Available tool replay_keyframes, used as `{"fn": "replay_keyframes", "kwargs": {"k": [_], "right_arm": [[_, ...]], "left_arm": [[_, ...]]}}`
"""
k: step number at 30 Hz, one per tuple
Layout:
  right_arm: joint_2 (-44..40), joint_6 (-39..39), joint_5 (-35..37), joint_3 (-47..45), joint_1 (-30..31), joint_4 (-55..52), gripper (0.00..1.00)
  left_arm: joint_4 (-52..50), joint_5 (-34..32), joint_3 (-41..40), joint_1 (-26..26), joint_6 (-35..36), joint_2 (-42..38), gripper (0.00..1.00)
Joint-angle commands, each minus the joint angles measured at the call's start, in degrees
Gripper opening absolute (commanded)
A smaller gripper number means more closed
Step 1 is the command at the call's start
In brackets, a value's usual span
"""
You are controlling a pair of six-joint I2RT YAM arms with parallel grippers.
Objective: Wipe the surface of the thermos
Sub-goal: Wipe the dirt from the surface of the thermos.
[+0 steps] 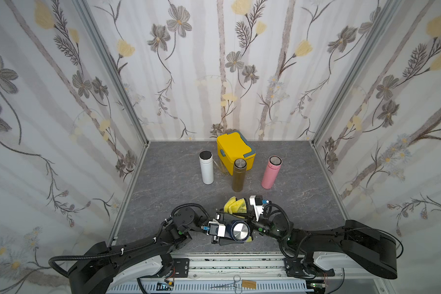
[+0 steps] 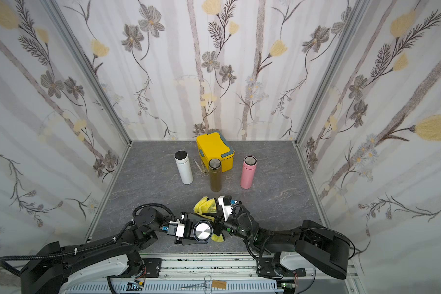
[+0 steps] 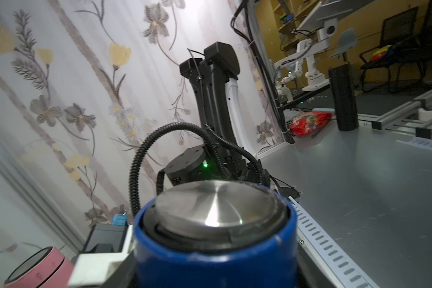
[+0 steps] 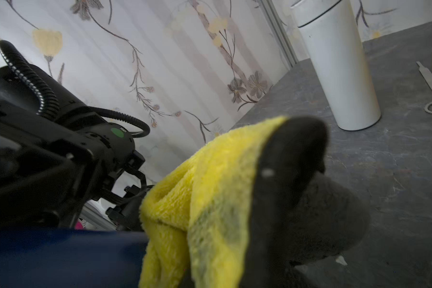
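The thermos (image 1: 240,230) (image 2: 202,231) is dark blue with a brushed steel lid and is held up in the air above the table's front edge. My left gripper (image 1: 230,230) is shut on its body, one black finger on each side. In the left wrist view the thermos (image 3: 215,259) fills the foreground and hides the fingers. My right gripper (image 1: 243,212) is shut on a yellow and grey cloth (image 1: 236,205) (image 2: 206,205). In the right wrist view the cloth (image 4: 210,199) lies against the thermos's blue side (image 4: 60,256), and one black finger (image 4: 284,174) shows beside it.
Behind stand a white thermos (image 1: 206,168), a brown one (image 1: 239,178) and a pink one (image 1: 271,173), with a yellow box (image 1: 234,150) at the back. Tweezers (image 1: 220,166) lie by the white thermos. Patterned walls enclose three sides. Forceps (image 1: 229,283) rest on the front rail.
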Motion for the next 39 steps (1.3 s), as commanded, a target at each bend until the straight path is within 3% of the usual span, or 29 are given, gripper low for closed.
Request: {"fn": "replay_keyframes", "kwargs": {"k": [1,7,11,17,26,33,39], "right_arm": [[-2.78,0.53,-0.63,0.78,-0.06,5.23,0.00],[-13.99,-5.22,1.46,8.28,1.13,-11.75,0.00],[-13.24,-5.44,5.13,7.02,2.77,-10.82,0.00],[-4.64,-2.46,9.25,1.66,3.37,-2.57,0.00],[-16.86,-11.64,12.04,12.67,6.07,-18.53,0.00],[-8.45,-8.85,15.48,9.68,7.00,-13.50,0.00],[-3.57,-6.99,21.03,5.66,9.46,-10.08,0.00]], "left_arm": [[14.53,-15.92,-0.84,0.14,-6.91,-0.08,0.00],[15.83,-31.20,-0.02,0.15,-13.53,-0.41,0.00],[16.05,-36.83,0.51,0.04,-15.57,0.08,0.00],[13.66,-46.30,2.24,0.08,-19.03,0.31,0.00],[5.79,-58.08,6.61,-1.51,-24.07,0.17,0.00],[3.81,-67.76,9.58,-5.53,-23.76,2.08,0.00],[-3.84,-86.00,16.33,-10.39,-26.83,5.13,0.00]]}}
